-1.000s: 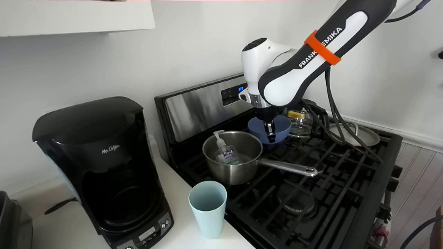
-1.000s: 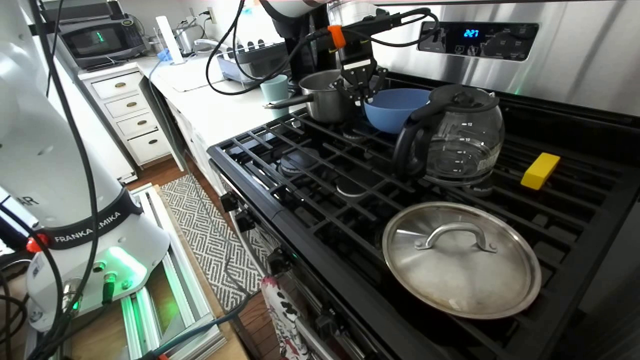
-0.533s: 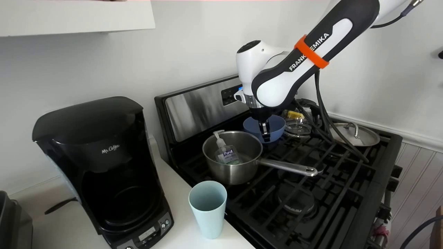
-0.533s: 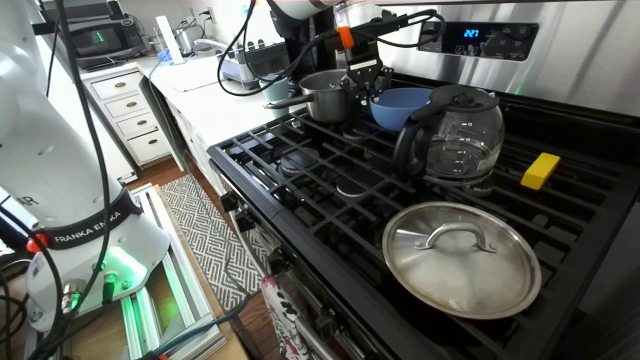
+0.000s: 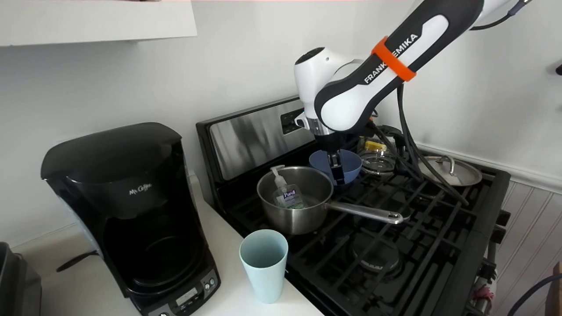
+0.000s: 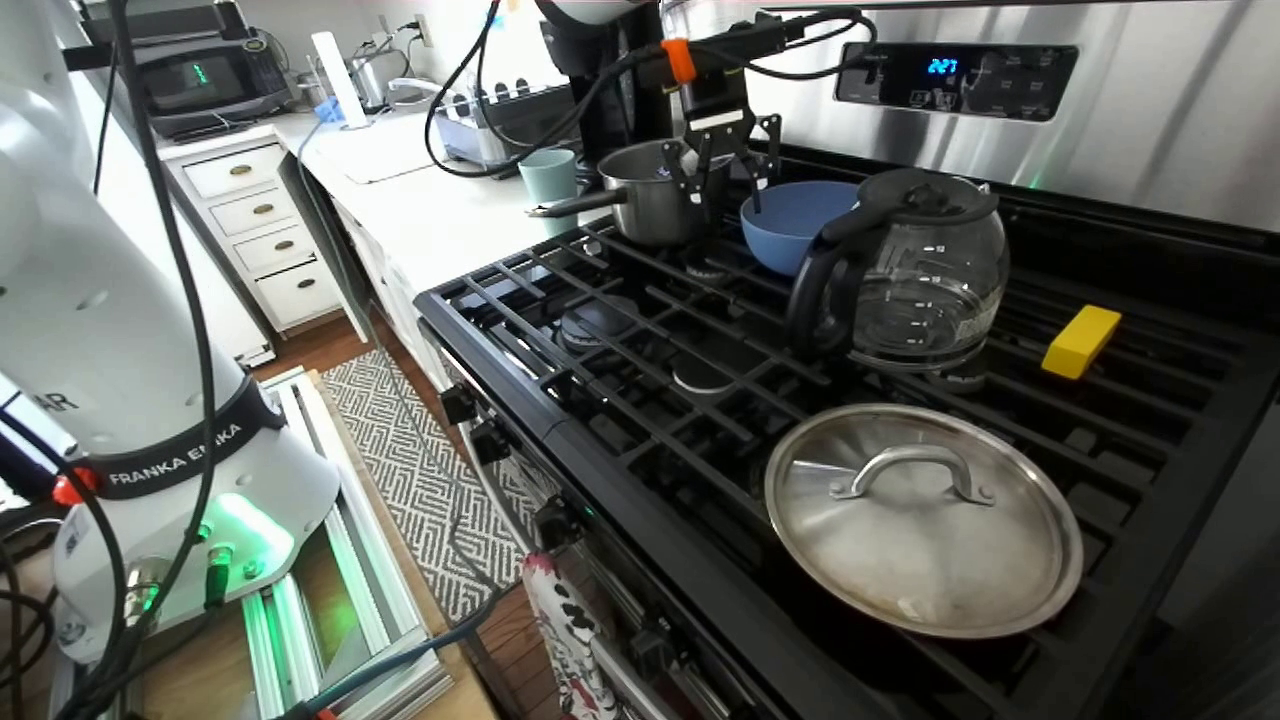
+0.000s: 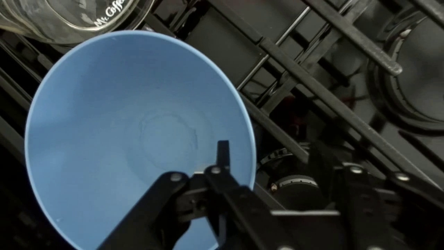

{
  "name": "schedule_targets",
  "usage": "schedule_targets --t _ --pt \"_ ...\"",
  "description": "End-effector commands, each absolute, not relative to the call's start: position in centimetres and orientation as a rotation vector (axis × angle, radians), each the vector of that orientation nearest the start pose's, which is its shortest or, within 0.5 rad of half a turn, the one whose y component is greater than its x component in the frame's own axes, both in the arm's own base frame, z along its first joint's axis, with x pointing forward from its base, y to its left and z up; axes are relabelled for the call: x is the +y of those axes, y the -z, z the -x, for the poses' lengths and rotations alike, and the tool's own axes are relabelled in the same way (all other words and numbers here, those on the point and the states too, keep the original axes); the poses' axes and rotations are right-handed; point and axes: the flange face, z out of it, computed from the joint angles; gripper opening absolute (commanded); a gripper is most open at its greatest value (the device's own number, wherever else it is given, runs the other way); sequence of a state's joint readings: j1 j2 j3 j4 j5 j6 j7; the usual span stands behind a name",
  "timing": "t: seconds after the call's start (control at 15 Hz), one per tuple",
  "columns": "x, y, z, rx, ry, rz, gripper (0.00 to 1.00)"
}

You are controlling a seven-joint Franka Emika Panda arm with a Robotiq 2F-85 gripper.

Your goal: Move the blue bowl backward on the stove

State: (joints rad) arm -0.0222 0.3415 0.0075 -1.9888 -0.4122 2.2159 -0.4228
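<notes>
Kitchen gas stove (image 6: 650,400), busy with cookware: nearest in an exterior view lies a steel pan lid (image 6: 920,545), at five o'clock from the blue bowl (image 6: 795,225). Next stands a glass Mr. Coffee carafe (image 6: 930,285), just beside the bowl at four o'clock. Upright toward the rear, the bowl has the Robotiq gripper (image 7: 271,152) over its edge: jaws spread, gripping nothing, one above the bowl's inside and its mate beyond the rim, between three and four o'clock in the wrist view. Farther off, at nine o'clock, sits a steel saucepan (image 6: 645,205).

Releasing the rim appears to be the step in hand, the bowl already moved. The next move calls for finishing the opening of the jaws, then lifting the gripper clear of the bowl.

Only the wrist view shows the bowl's floor and that straddle plainly. In an exterior view the fingers (image 5: 338,175) line up and hide the gap, yet a Purell pump bottle (image 5: 290,197) reads clearly inside the saucepan.
</notes>
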Motion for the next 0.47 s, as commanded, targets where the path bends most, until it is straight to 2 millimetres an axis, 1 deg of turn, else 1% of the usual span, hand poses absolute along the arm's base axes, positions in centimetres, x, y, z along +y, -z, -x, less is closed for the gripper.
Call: schedule_targets --t 0.0,0.07,0.13,0.27,0.33,0.4 --pt "-1.6 -33.9 -56.5 -0.89 -0.158 3.285 0.93" --pt "-1.7 -35.3 -56.0 -0.813 -0.118 3.304 0.98" --pt "-2.0 -36.8 -55.5 -0.728 -0.081 3.321 1.0" --pt "-2.4 -39.3 -54.4 -0.566 0.01 3.333 1.0" --pt "-2.2 -40.2 -53.9 -0.503 0.09 3.337 1.0" --pt "-2.2 -38.7 -56.1 -0.637 -0.002 3.338 1.0"
